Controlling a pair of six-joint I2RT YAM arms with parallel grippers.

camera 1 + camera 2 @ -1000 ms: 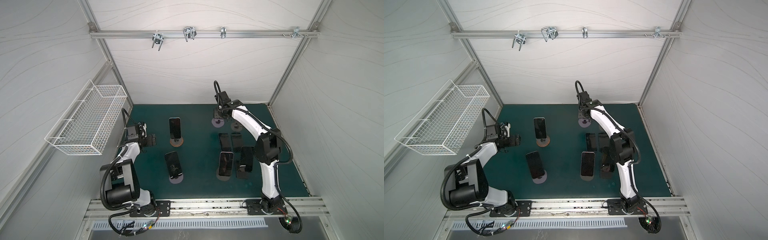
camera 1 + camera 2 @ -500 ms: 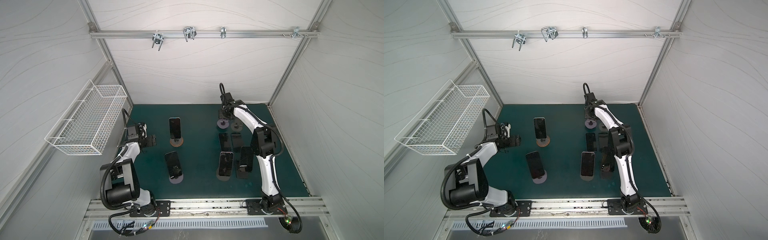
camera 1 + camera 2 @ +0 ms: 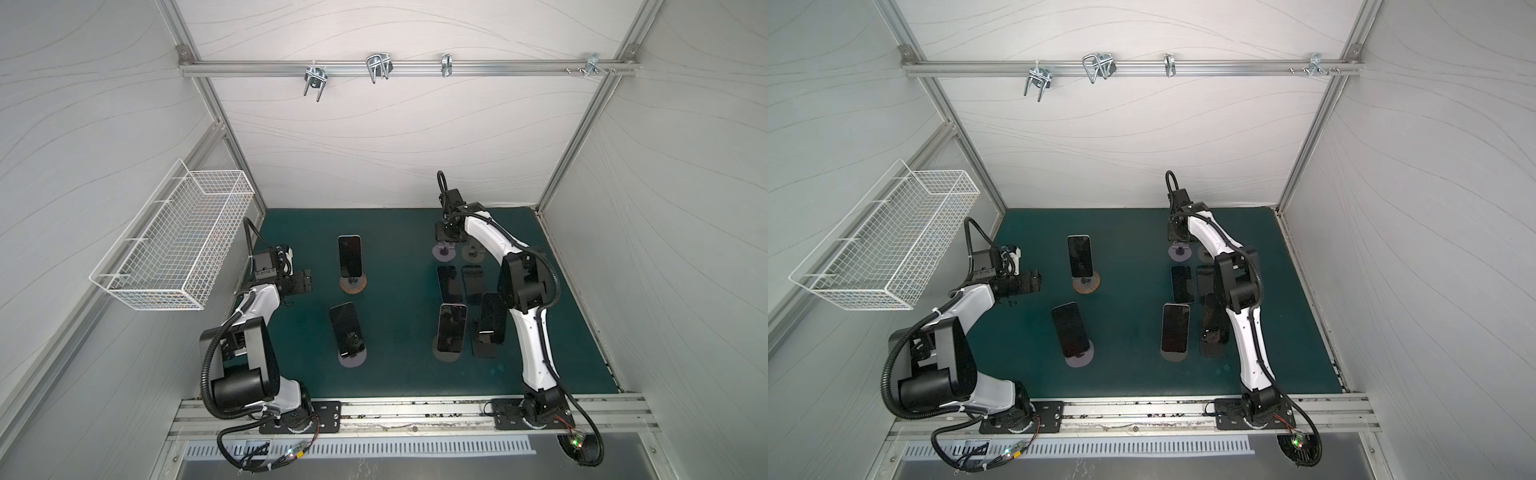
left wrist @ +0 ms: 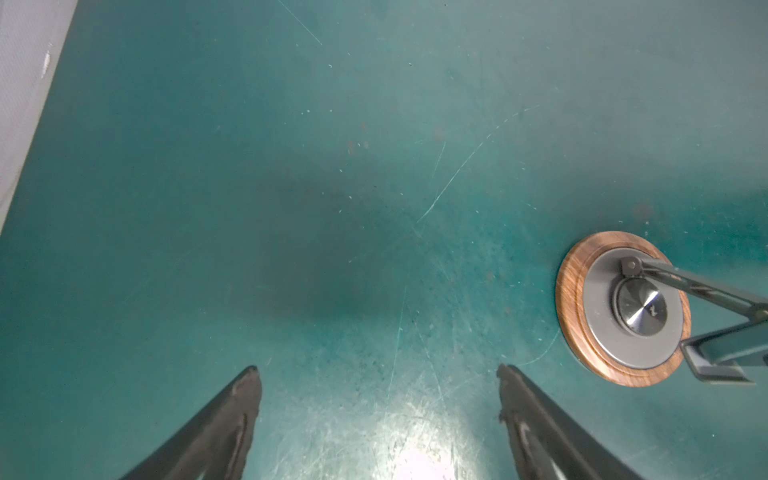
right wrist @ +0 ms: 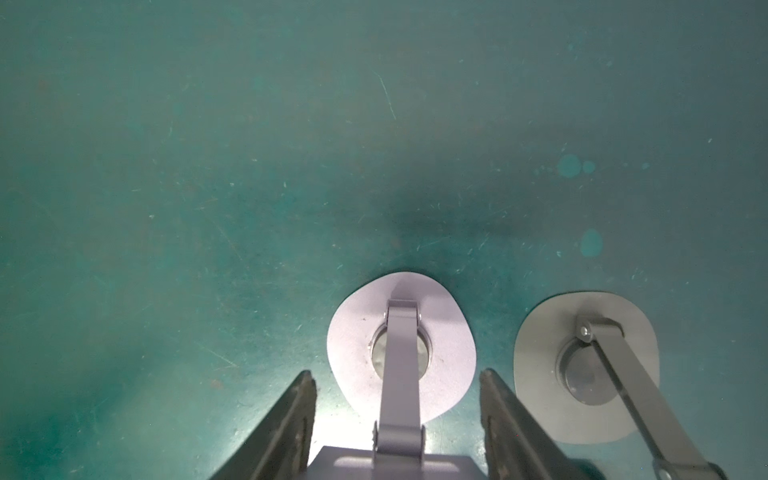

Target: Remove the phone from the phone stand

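Observation:
My right gripper (image 5: pixel 395 374) hangs over the empty lilac phone stand (image 5: pixel 401 349) at the back of the mat, also seen in a top view (image 3: pixel 444 251). Its jaws lie against both edges of the stand's top plate. Several phones lean on stands: one (image 3: pixel 349 255) on a wood-rimmed stand (image 3: pixel 352 284), one (image 3: pixel 347 328) at the front left, one (image 3: pixel 451 326) at the front middle. My left gripper (image 4: pixel 377 369) is open over bare mat beside the wood-rimmed stand (image 4: pixel 623 307); in a top view it (image 3: pixel 301 282) points at that stand from the left.
Two phones (image 3: pixel 449 284) (image 3: pixel 473 284) lie flat behind the front stands. An empty grey stand (image 5: pixel 586 365) sits right beside the lilac one. A black phone on a black stand (image 3: pixel 488 324) stands close to the right arm. A white wire basket (image 3: pixel 174 245) hangs on the left wall.
The right gripper has shifted a little to the right, and the lilac stand has moved with it, closer to the grey stand. The left arm has not moved.

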